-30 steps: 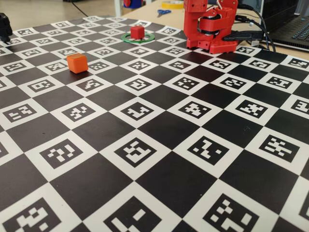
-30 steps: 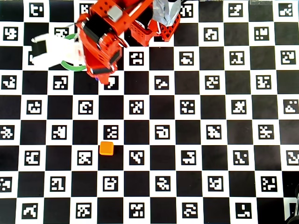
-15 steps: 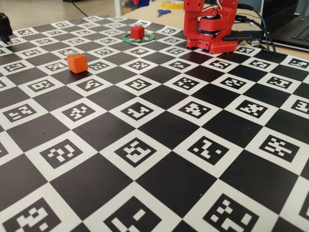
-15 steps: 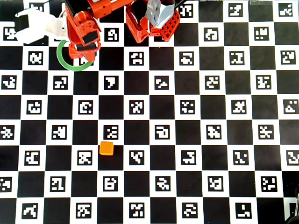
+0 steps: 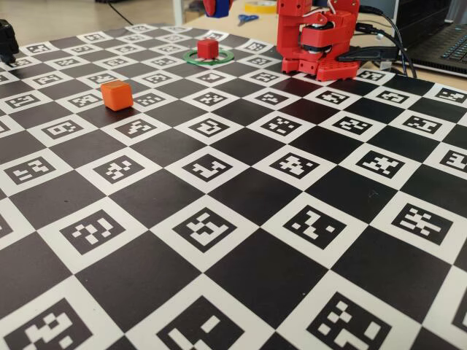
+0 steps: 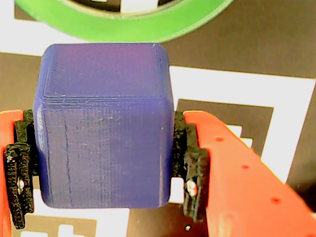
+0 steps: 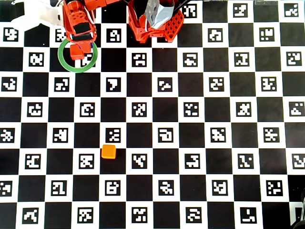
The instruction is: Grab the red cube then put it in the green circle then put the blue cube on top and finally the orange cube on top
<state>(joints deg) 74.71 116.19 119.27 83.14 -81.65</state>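
Between the two orange fingers (image 6: 237, 173) in the wrist view sits the blue cube (image 6: 103, 128), pressed on both sides by the black pads (image 6: 190, 163), so the gripper (image 6: 101, 163) is clamped on it. Past the cube's far edge, the same view shows an arc of the green circle (image 6: 123, 22) lying flat on the checkered board.

Seen from overhead, the gripper (image 7: 81, 40) hangs at the upper left of the board, over the upper part of the green circle (image 7: 64, 62). The red cube (image 7: 76, 51) rests inside the ring, partly hidden under the arm; a thin blue sliver shows at the gripper's tip just above it.

From the low fixed view, the red cube (image 5: 208, 49) stands upright inside the green circle (image 5: 222, 57) at the far end of the board, and the blue cube (image 5: 217, 6) appears only as a partly cropped shape at the top edge, well above the red one.

The orange cube (image 7: 108, 151) sits alone on a black square left of centre in the overhead view, well apart from the ring; in the fixed view the orange cube (image 5: 116, 95) is nearer the camera, at left. The arm's red base (image 5: 317, 40) stands at the board's far edge.
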